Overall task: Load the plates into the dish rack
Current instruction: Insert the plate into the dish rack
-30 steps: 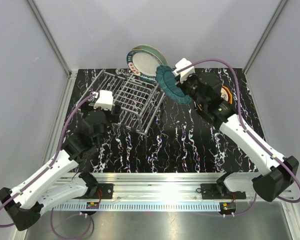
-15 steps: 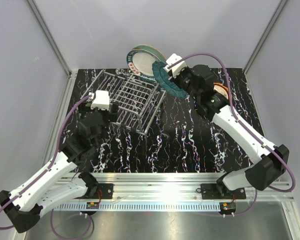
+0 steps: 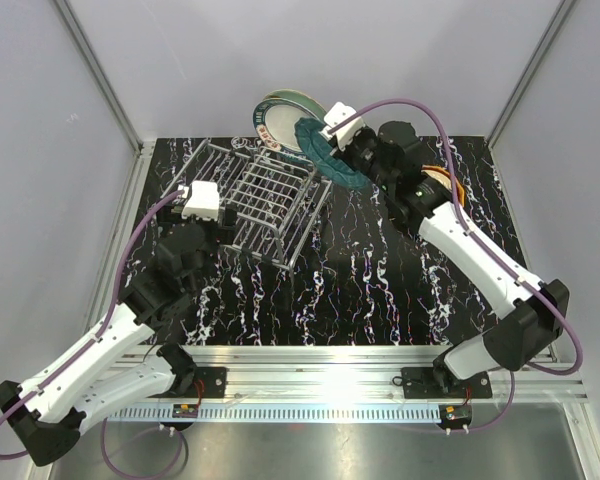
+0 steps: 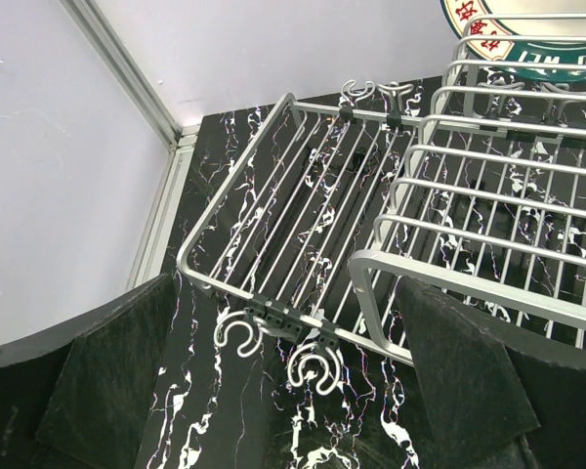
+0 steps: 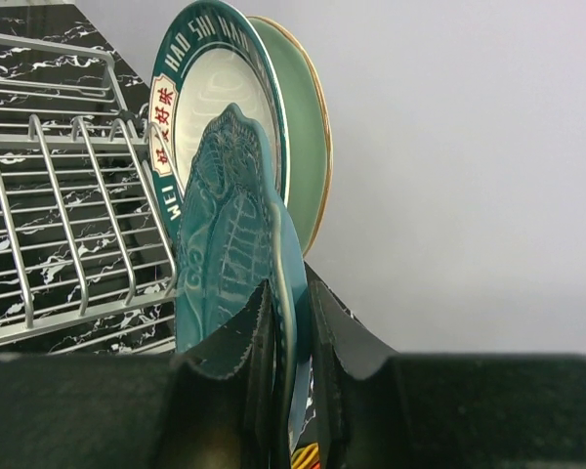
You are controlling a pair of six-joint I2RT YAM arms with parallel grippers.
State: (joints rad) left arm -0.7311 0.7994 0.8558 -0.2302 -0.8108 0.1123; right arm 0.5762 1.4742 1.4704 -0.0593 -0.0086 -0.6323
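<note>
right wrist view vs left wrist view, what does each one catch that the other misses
Right wrist only: the dark teal plate clamped edge-on between the right fingers, and the mint green plate behind. Left wrist only: the open left fingers. Both: the dish rack and the cream-centred plate.

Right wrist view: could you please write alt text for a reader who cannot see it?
Two black fingers clamp the rim of a dark teal embossed plate, held on edge. Behind it a cream-centred plate with a lettered green border and a mint green plate stand on edge before a grey wall, with a silver wire dish rack at left.
</note>
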